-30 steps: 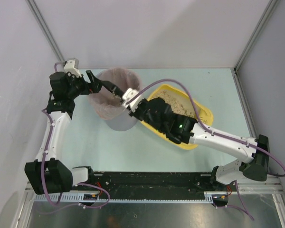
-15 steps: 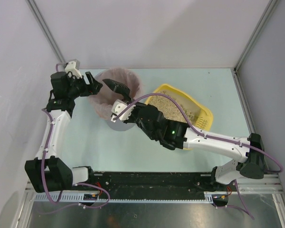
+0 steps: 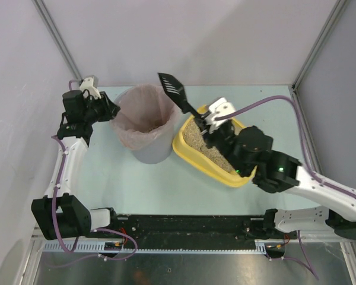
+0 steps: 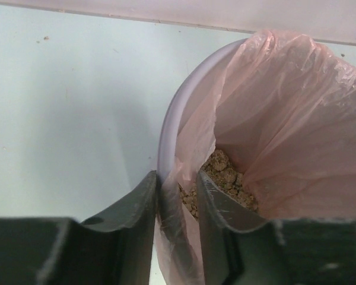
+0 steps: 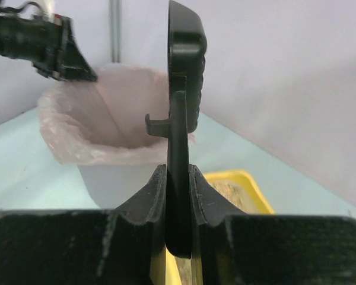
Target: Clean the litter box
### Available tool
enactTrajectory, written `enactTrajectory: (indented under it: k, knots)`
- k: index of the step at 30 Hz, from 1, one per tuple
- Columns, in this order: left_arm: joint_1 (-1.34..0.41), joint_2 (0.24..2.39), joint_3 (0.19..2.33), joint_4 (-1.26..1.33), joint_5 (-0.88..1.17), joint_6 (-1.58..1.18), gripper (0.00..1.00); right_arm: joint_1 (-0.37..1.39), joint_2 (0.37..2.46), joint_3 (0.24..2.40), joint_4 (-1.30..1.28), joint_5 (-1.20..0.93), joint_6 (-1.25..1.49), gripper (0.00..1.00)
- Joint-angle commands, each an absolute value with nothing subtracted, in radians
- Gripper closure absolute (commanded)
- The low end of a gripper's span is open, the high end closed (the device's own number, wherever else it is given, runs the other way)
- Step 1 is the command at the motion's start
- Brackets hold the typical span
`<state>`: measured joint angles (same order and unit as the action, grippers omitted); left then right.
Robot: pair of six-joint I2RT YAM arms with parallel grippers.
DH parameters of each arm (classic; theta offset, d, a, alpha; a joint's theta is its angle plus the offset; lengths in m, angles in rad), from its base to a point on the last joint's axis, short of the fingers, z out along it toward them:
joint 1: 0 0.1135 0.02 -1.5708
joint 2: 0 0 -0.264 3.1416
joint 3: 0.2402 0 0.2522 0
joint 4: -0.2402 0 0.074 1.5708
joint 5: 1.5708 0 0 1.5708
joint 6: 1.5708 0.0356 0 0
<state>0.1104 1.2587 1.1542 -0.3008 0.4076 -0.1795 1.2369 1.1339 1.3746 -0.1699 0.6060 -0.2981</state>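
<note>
My left claw (image 4: 178,184) pinches the rim of the tall grey round bin with pink liner (image 3: 145,153), I think to steady it. My right claw (image 5: 178,178) grips the small black slotted scoop (image 3: 173,88), held up over the shallow yellow plastic litter box (image 3: 181,145) just beside the bin.

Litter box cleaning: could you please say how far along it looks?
Done: clumps lie in the pink-lined grey round bin. In hand: the right tool holds the black slotted scoop raised near the bin; the left tool grips its rim. Left: beige litter in the shallow yellow plastic tray may need sifting.
</note>
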Motion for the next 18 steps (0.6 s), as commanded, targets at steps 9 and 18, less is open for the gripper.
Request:
enactTrajectory:
  k: [9, 18]
  knots:
    - [0.109, 1.252, 1.201, -0.284, 0.436, -0.17, 0.85, 0.989, 1.199, 1.626, -1.245, 0.659, 0.316, 1.0]
    - [0.107, 1.253, 1.203, -0.284, 0.449, -0.175, 1.0, 0.966, 1.365, 1.644, -1.425, 0.666, 0.229, 1.0]
